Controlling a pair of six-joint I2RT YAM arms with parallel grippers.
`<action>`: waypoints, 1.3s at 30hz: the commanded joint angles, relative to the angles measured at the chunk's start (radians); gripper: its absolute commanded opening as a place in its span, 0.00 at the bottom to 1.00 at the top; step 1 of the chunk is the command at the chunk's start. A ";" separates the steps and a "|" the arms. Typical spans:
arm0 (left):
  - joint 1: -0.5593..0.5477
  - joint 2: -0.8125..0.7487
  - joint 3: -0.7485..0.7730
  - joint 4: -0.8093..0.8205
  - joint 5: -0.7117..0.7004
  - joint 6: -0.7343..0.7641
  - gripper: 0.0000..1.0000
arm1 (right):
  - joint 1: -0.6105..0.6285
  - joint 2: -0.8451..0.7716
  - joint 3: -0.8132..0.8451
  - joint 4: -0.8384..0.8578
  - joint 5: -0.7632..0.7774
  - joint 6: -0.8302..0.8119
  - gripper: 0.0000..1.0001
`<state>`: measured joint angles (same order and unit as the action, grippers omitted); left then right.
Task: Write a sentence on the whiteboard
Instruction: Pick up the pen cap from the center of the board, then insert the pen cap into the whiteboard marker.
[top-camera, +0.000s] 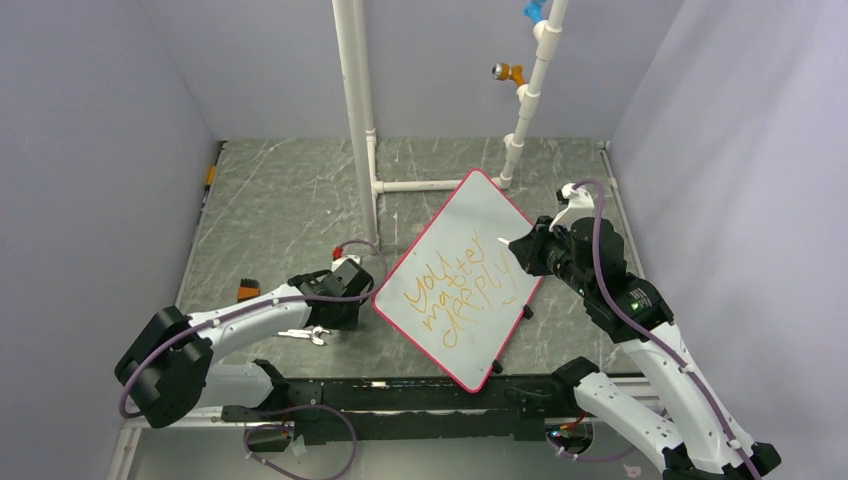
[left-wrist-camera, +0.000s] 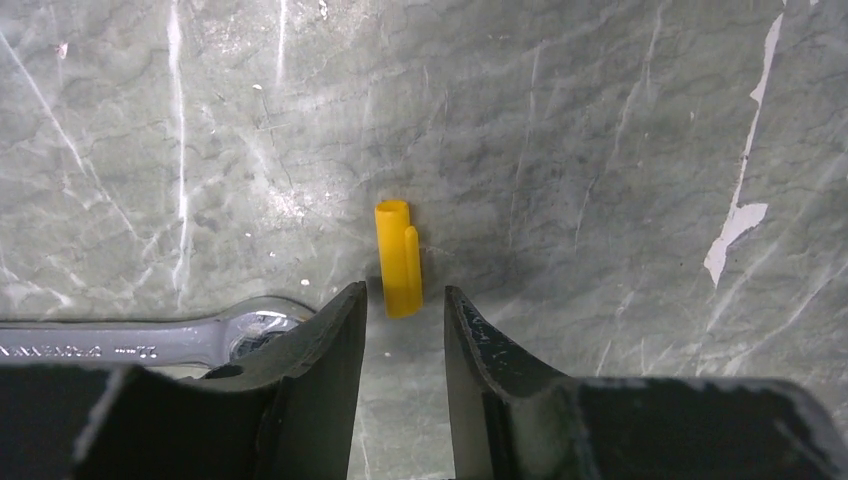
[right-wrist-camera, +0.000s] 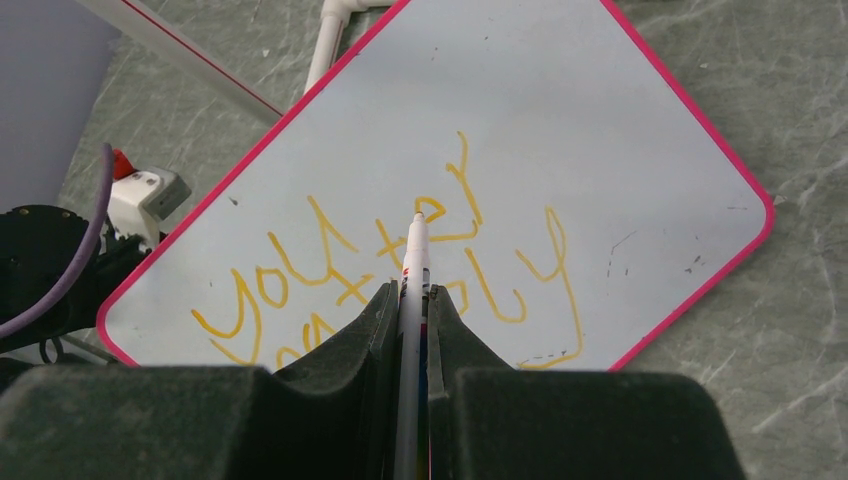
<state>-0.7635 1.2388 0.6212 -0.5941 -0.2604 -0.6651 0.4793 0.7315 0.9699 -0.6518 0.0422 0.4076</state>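
The whiteboard (top-camera: 470, 215), pale with a red rim, lies tilted like a diamond on the table; it also shows in the right wrist view (right-wrist-camera: 580, 120). The sentence (top-camera: 455, 295) is orange-yellow lettering in three slanted lines, partly seen in the right wrist view (right-wrist-camera: 300, 275). My right gripper (top-camera: 520, 247) (right-wrist-camera: 412, 297) is shut on a white marker (right-wrist-camera: 415, 250), whose tip points at the lettering near the board's right side. My left gripper (top-camera: 342, 315) (left-wrist-camera: 405, 300) is open and low over the table left of the board. A yellow marker cap (left-wrist-camera: 398, 258) lies just beyond its fingertips.
A steel wrench (left-wrist-camera: 130, 340) (top-camera: 303, 335) lies by the left fingers. A white pipe frame (top-camera: 357, 100) stands behind the board, with orange (top-camera: 512, 72) and blue clips on its right pipe. A small orange-black object (top-camera: 248, 291) lies at the left. Purple walls enclose the table.
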 joint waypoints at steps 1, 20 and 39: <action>-0.004 0.037 -0.011 0.057 -0.027 0.019 0.37 | 0.003 0.001 0.030 0.025 -0.002 -0.023 0.00; -0.004 -0.046 -0.011 0.048 0.011 0.044 0.00 | 0.002 0.007 0.045 0.025 -0.022 -0.026 0.00; -0.004 -0.483 0.292 -0.277 -0.015 0.371 0.00 | 0.002 0.030 0.100 0.095 -0.236 -0.048 0.00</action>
<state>-0.7681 0.8059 0.8539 -0.8112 -0.2203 -0.4438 0.4793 0.7525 1.0222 -0.6250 -0.1055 0.3832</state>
